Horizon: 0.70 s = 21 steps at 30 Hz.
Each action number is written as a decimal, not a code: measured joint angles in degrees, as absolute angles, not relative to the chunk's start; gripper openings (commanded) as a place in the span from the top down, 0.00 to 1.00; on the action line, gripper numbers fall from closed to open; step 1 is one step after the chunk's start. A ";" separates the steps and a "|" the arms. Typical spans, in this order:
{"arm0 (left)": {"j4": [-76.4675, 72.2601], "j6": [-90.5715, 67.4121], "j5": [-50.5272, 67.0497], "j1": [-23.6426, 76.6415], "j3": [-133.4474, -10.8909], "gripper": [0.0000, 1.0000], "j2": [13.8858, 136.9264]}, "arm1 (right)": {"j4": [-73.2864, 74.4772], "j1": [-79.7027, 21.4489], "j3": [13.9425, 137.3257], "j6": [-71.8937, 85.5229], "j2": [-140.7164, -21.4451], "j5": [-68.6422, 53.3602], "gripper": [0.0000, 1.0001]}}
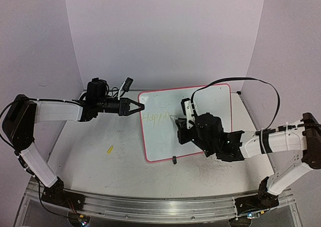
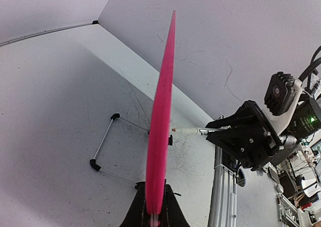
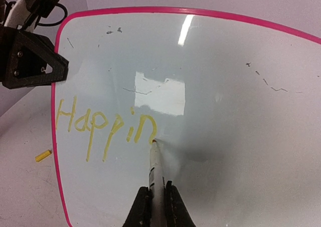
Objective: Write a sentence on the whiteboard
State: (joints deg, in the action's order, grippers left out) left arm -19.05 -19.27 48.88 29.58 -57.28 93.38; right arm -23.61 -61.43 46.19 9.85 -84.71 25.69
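At right claw (image 3: 156, 199): jaws pinching shut on white marker (image 3: 155, 169), marker pointing toward 12 o'clock in wrist view, tip touching whiteboard (image 3: 235, 101) just after last letter. Sentence (image 3: 103, 124) reading "Happin" in yellow-green, running from board's 9 o'clock edge toward centre. Left claw (image 1: 140, 107) clamping shut on pink rim at board's 9 o'clock side in top view. Whiteboard sitting mid-tabletop (image 1: 95, 172), between both arms. Small yellow piece (image 1: 109, 149) lying on tabletop at 8 o'clock from board, apart from it.
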 measured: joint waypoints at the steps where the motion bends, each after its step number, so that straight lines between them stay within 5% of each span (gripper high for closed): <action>1: -19.05 -19.27 48.88 29.58 -57.28 1.00 93.38 | -23.51 -61.43 46.19 9.86 -84.17 25.71 1.00; 21: -19.03 -19.28 48.86 29.58 -57.28 1.00 93.37 | -24.84 -60.39 46.22 9.52 -85.41 25.91 1.00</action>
